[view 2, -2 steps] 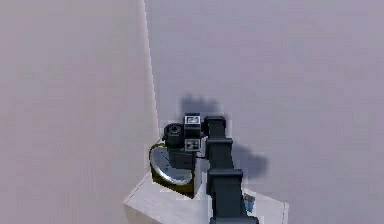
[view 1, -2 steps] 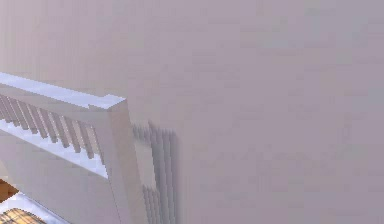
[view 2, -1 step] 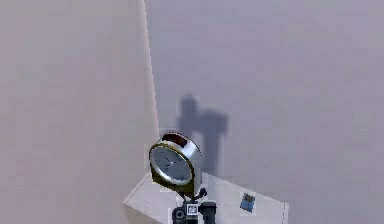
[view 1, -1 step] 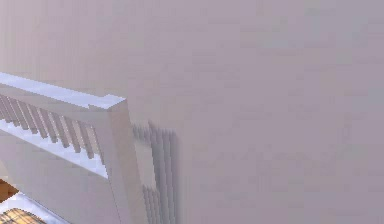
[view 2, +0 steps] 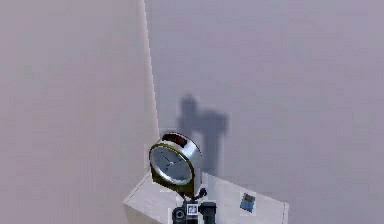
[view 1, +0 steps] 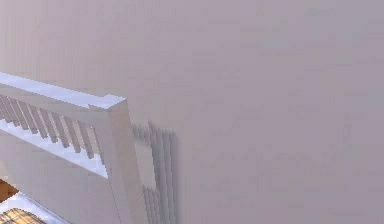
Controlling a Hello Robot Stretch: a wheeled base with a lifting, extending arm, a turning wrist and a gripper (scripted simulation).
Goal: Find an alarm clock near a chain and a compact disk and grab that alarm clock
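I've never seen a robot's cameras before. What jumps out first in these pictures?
A round alarm clock with a shiny metal rim draws the eye, low in the arm side view by a pale tabletop, with the gripper just below it. In the forward view's left, a white slatted railing stands against a bare wall.

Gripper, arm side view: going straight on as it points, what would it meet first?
Probably the alarm clock, standing on the white table just beyond the gripper; depth is unclear, so contact cannot be judged.

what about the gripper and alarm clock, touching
Cannot tell: in the arm side view the gripper sits at the base of the alarm clock, no gap or contact plain.
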